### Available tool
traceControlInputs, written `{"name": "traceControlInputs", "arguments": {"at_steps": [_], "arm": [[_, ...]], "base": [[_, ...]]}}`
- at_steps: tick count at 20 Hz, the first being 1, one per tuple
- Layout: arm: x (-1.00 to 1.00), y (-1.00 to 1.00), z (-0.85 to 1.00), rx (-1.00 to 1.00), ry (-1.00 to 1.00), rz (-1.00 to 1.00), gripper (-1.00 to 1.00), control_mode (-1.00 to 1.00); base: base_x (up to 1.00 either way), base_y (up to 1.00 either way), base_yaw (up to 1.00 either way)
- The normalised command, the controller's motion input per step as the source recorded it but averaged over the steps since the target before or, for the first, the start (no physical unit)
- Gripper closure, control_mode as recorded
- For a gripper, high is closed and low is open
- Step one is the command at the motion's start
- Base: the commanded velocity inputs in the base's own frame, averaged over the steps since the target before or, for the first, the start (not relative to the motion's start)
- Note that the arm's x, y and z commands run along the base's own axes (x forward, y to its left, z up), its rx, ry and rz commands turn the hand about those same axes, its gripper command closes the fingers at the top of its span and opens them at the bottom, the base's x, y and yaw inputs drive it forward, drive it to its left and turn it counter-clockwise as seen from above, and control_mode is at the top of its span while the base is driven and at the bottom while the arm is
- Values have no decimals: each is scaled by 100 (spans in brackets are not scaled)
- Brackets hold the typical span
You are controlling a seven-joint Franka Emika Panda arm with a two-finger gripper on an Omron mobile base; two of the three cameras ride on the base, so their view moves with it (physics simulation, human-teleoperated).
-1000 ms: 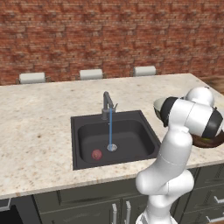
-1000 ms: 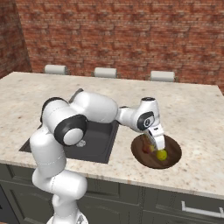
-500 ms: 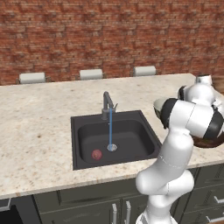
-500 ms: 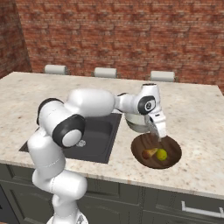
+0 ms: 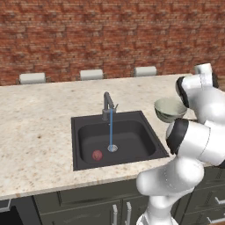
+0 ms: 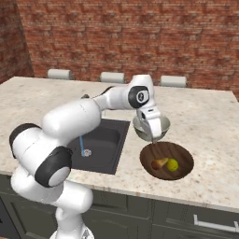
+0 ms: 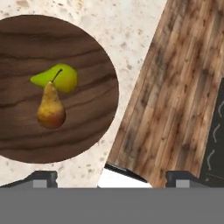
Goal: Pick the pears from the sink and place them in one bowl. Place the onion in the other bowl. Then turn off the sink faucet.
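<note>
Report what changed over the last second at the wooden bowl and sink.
The gripper opened, let go of the brownish pear beside the yellow-green pear in the wooden bowl, then rose. The onion stayed in the sink; the faucet kept running.

Speckled stone counter (image 5: 39, 132), brick wall (image 5: 88, 35), dark cabinets (image 6: 186, 219) below

Both pears (image 7: 54, 94) lie touching in the wooden bowl (image 6: 184, 154) (onion (image 5: 97, 155) in sink (image 5: 132, 143), faucet (image 5: 107, 104) running)
</note>
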Motion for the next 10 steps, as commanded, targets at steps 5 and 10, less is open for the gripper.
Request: {"name": "traceControlInputs", "arguments": {"at_steps": [5, 10], "arm": [[-53, 98, 33, -3, 0, 0, -100, -100], [-37, 94, 29, 5, 3, 7, -100, -100]], "base": [[0, 0, 0], [0, 0, 0]]}}
